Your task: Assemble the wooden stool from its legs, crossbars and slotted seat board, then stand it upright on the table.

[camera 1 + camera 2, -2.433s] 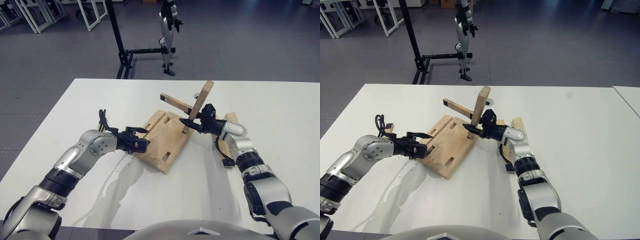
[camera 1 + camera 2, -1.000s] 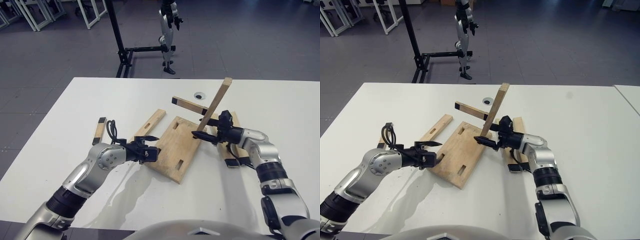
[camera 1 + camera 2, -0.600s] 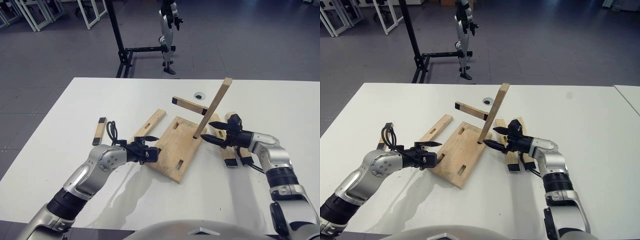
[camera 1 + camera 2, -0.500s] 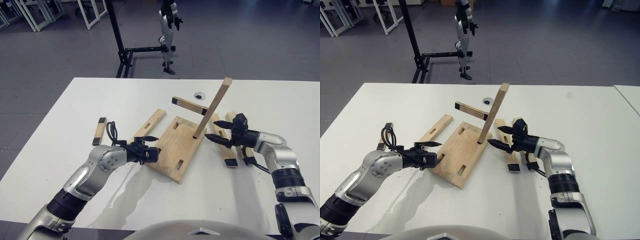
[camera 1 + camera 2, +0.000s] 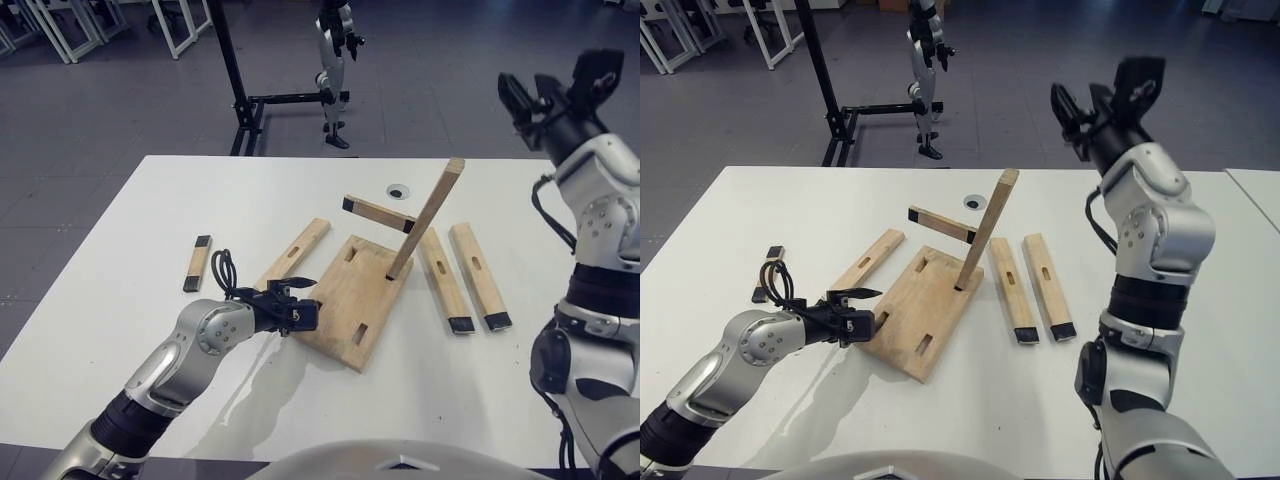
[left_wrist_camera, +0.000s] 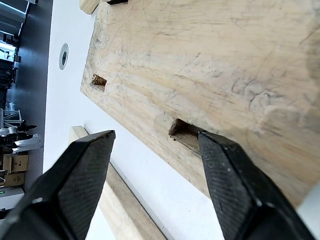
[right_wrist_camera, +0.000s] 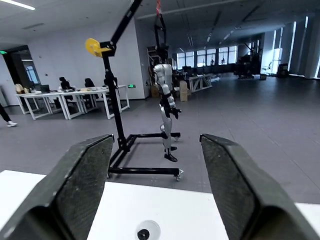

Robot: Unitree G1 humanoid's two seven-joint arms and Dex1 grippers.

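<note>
Pale rectangular wooden seat board [image 5: 345, 305]: flat near the middle of the white counter [image 5: 250, 190], turned at an angle to its edges, with rectangular slots near its corners. One light wooden leg [image 5: 428, 215] stands in the far-right slot, leaning to the right. A black-tipped wooden crossbar [image 5: 378, 212] juts from it to the left, off the surface.

Two more legs lie flat side by side just right of the board, not touching it: the nearer flat leg [image 5: 441, 280] and the outer flat leg [image 5: 478, 272], black tips toward the robot. A slotted wooden bar [image 5: 296, 250] lies just left of the board. A short dark-ended wooden piece [image 5: 197, 262] lies well apart, nearest the left edge.

Left gripper [image 5: 300, 303]: at the board's near-left edge, fingers apart, one finger [image 6: 235, 185] over the board beside a slot.

Right gripper [image 5: 527, 88]: high above the far-right counter, fingers spread, holding nothing.

The board sits well in from every counter edge. A wide band of white counter separates the outer flat leg from the right edge. A small round hole [image 5: 400, 190] lies beyond the crossbar.
</note>
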